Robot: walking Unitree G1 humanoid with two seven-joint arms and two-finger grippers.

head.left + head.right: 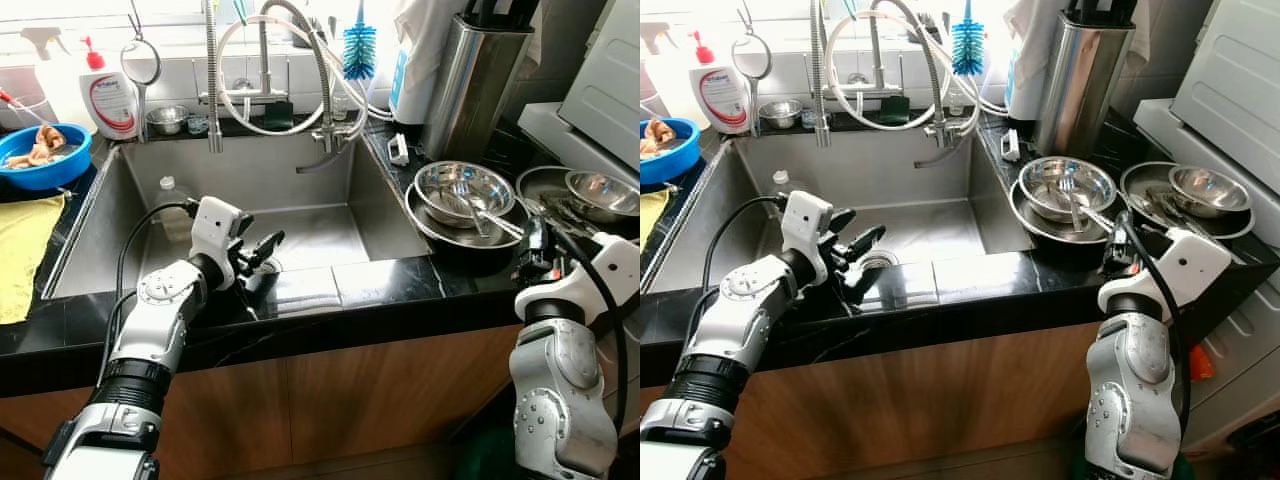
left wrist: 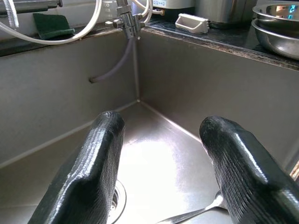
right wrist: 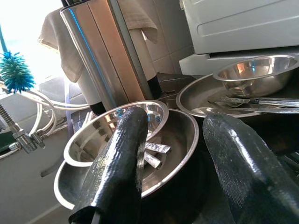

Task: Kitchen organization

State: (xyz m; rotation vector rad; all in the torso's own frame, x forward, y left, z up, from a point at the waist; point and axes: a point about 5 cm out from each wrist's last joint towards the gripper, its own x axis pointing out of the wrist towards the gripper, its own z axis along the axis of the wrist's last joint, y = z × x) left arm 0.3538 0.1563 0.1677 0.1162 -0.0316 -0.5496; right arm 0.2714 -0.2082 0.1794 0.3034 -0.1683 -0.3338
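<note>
Steel sink and steel bowls: you are working between them, both grippers spread and holding nothing.

At your nine o'clock the left gripper (image 1: 262, 252) is hanging over the sink (image 1: 330, 180) near the drain (image 1: 878, 260), fingers apart, with a spoon (image 2: 196, 213) lying on the basin floor just under them. At your three o'clock the right gripper (image 3: 175, 154) is hovering with fingers parted at the front edge of the stacked bowls (image 1: 465, 195), which are holding cutlery (image 3: 154, 154). You are probably lining up a reach; next, move the right gripper in toward the stacked bowls and their cutlery, keeping the left still.
</note>
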